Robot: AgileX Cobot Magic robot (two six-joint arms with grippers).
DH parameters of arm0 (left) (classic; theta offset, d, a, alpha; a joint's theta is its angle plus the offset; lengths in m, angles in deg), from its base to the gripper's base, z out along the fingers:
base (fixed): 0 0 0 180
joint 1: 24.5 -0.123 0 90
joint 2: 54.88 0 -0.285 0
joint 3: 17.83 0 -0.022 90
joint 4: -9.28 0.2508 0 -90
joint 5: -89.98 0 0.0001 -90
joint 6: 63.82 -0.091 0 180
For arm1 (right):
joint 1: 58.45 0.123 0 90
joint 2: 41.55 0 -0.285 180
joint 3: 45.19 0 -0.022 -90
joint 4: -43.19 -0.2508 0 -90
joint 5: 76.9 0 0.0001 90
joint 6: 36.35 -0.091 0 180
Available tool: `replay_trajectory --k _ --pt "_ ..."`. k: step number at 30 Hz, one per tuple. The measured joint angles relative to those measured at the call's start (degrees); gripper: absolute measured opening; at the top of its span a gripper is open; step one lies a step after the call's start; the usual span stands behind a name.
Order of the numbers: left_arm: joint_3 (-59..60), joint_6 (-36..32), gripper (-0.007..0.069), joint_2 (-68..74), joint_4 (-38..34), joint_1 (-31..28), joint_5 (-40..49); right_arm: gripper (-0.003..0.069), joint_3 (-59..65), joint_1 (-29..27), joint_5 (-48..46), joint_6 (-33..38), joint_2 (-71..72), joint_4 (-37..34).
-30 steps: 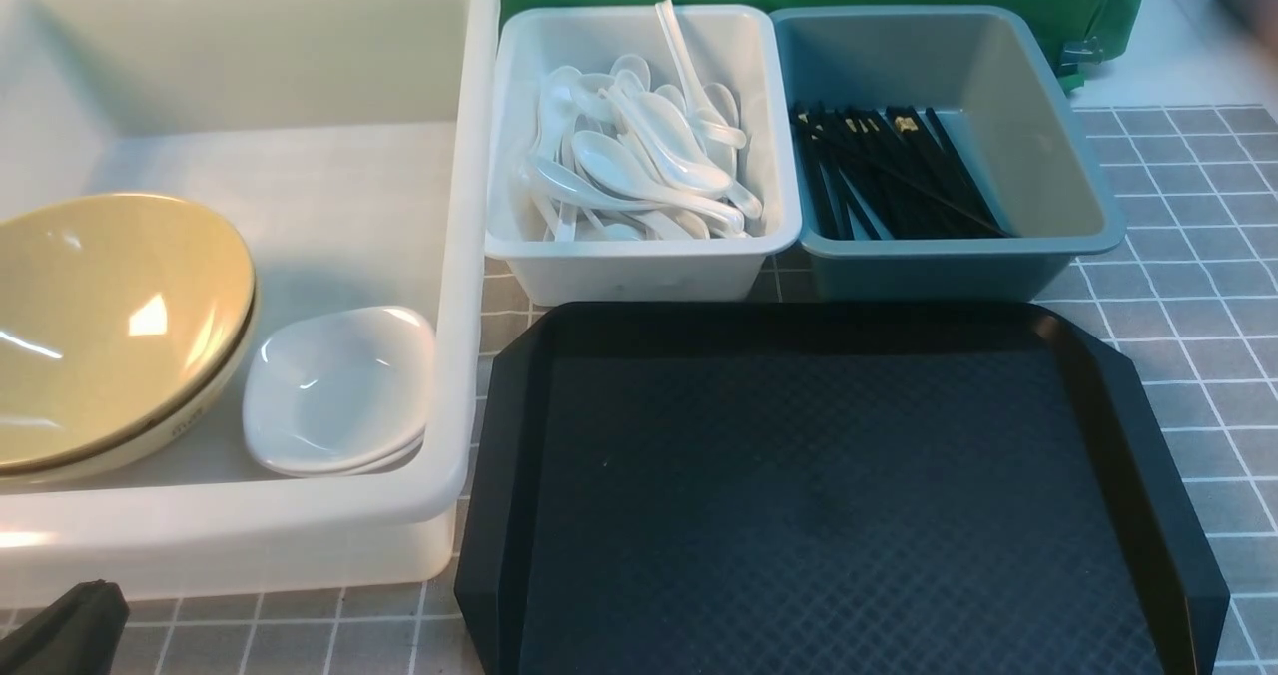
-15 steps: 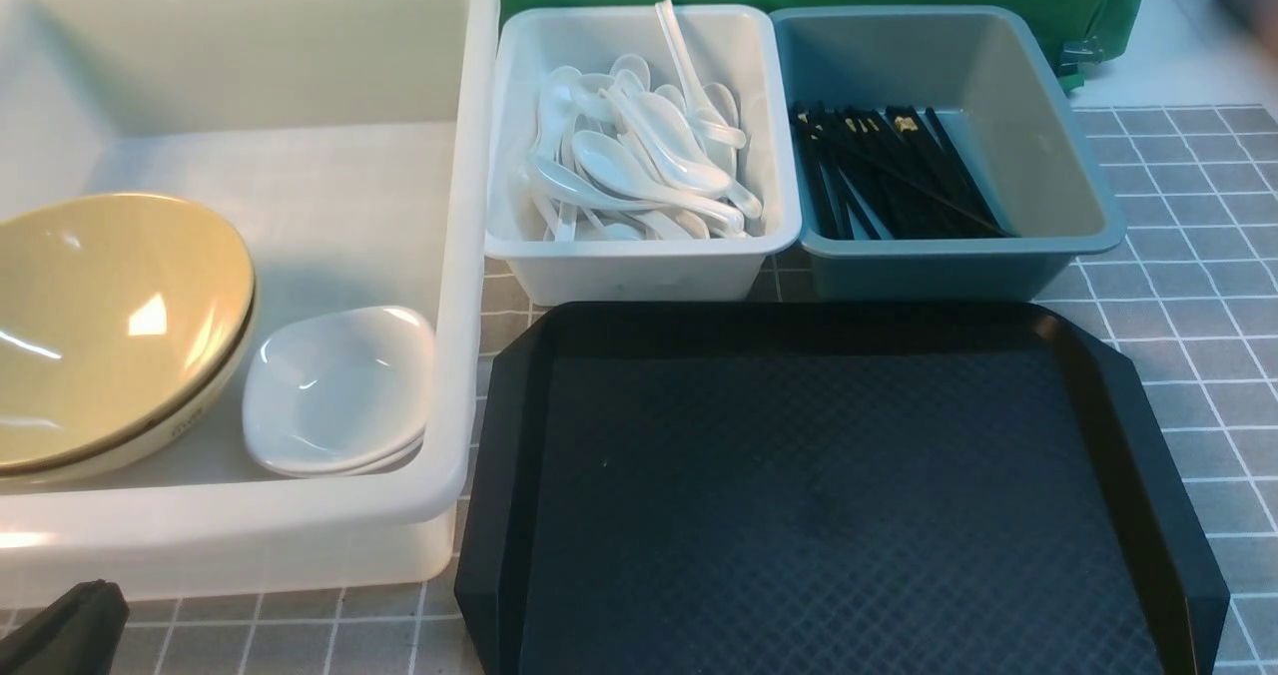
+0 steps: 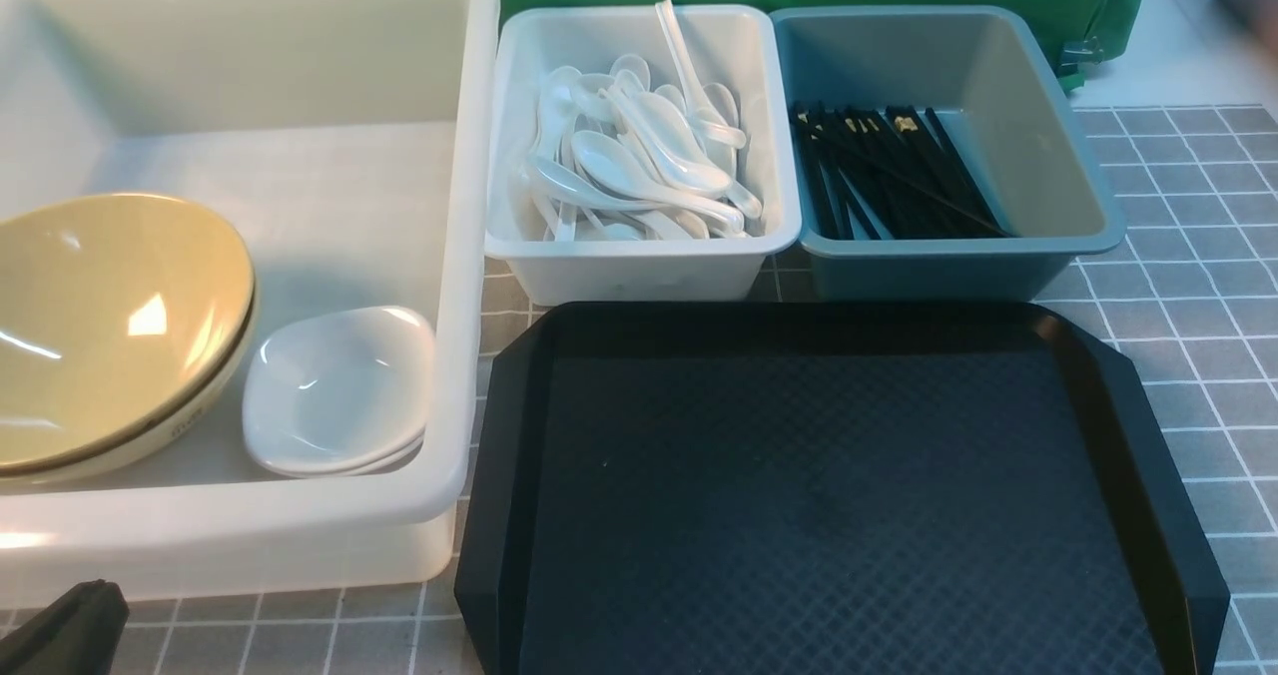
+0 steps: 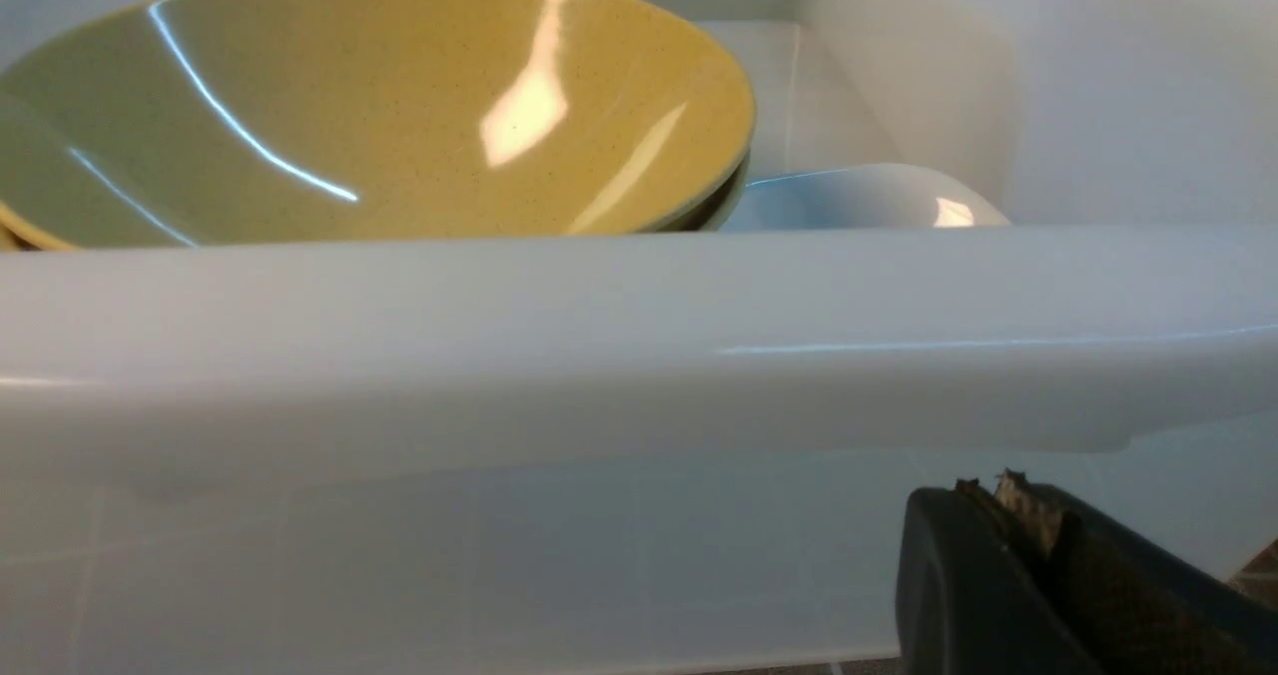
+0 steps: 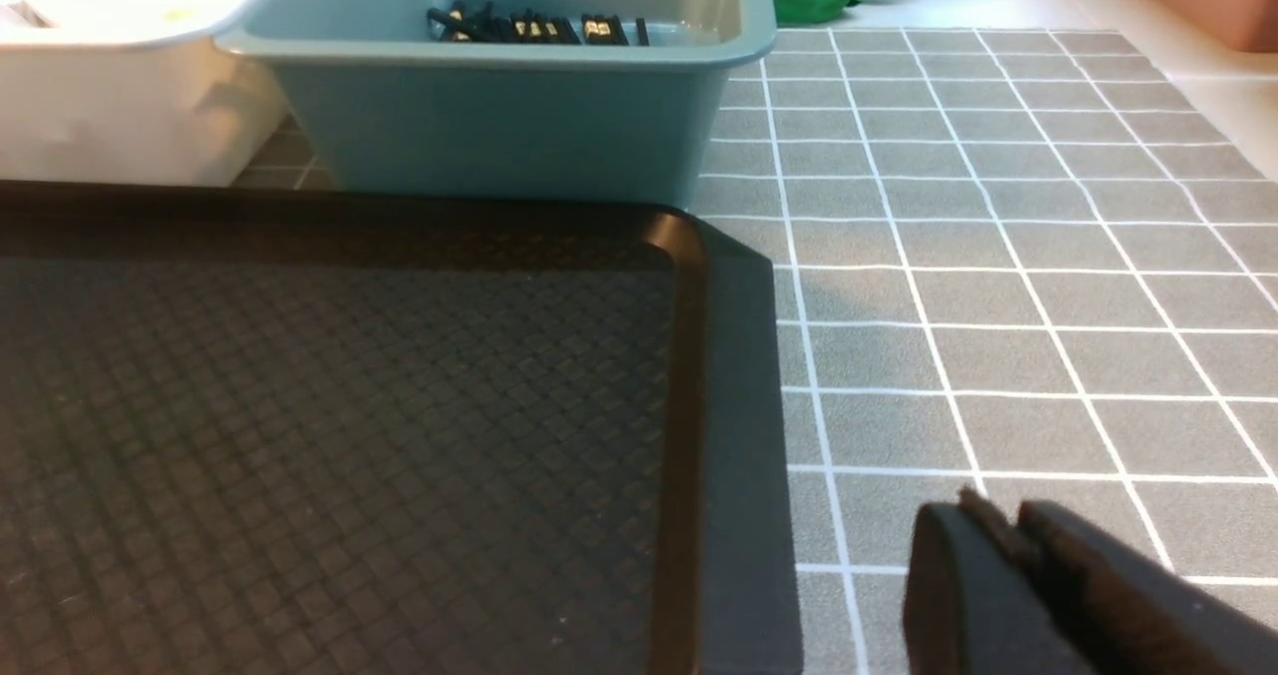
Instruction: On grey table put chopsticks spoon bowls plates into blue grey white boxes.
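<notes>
Heaped spoons filling white box, chopsticks in blue-grey box

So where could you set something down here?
The black tray looks bare, and so does the big tub behind the bowls and dishes. It's crowded in the white box, heaped with spoons, and among the chopsticks.

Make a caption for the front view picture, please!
Yellow bowls and white plates share a tub, beside boxes of spoons and chopsticks.
</notes>
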Motion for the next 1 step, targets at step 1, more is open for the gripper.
replay_trajectory --k 1 --pt "0.0 0.0 -0.0011 0.0 0.0 0.0 0.0 0.0098 0.0 0.0 0.0 0.0 0.0 0.0"
